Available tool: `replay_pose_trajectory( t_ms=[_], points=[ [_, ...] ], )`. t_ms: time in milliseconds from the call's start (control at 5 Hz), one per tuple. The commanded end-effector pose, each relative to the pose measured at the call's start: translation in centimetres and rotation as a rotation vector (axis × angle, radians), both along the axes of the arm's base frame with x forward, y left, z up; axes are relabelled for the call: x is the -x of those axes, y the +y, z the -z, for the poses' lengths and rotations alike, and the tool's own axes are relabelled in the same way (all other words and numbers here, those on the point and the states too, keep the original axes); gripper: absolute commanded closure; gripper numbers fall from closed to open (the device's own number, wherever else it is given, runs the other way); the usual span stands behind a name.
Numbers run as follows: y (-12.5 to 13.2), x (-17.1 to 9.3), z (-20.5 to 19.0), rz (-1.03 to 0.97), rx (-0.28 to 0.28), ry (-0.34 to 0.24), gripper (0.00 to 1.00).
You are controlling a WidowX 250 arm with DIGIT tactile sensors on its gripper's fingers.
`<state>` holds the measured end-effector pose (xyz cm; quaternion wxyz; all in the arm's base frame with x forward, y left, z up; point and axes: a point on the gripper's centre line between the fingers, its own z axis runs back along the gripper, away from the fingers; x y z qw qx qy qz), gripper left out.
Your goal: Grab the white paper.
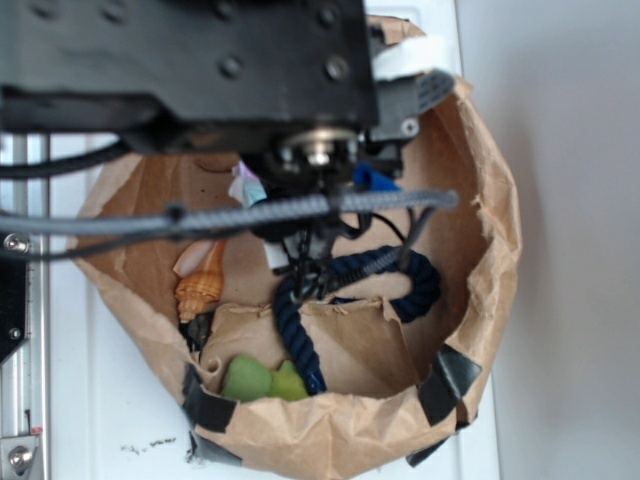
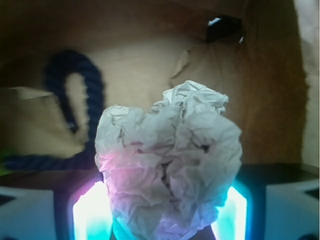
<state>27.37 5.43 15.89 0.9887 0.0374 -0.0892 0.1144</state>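
The white paper (image 2: pixel 167 165) fills the wrist view, a crumpled wad with grey creases and a lumpy, irregular outline, sitting squarely between the two glowing fingers (image 2: pixel 90 212) of the gripper (image 2: pixel 160 220). The claw looks closed in against the wad from both sides, the pads lit cyan and pink at its lower edges, so I judge it has hold of the paper. From the exterior view the arm's black body blocks nearly everything beneath it, and I can't pick out the paper there with any confidence.

The risk I see is the paper itself: it is light, springy and loosely crushed, so a shallow pinch on its lower folds could let it slide out or tear off a lobe during a lift. The blue rope (image 1: pixel 345 300), thick and twisted, loops just beneath the arm and could snag a finger.

All this sits inside a brown paper bag (image 1: pixel 480 230), its rim rolled down, soft and wrinkled, patched with black tape (image 1: pixel 445 385). A ridged orange-tan seashell (image 1: pixel 200 285) lies at the left, and a smooth green thing (image 1: pixel 262 380) rests near the front wall.
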Motion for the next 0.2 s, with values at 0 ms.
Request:
replay_pose_trajectory(
  t_ms=[0],
  points=[
    [-0.97,-0.55,-2.85,-0.050,-0.053,-0.099,1.00]
  ],
)
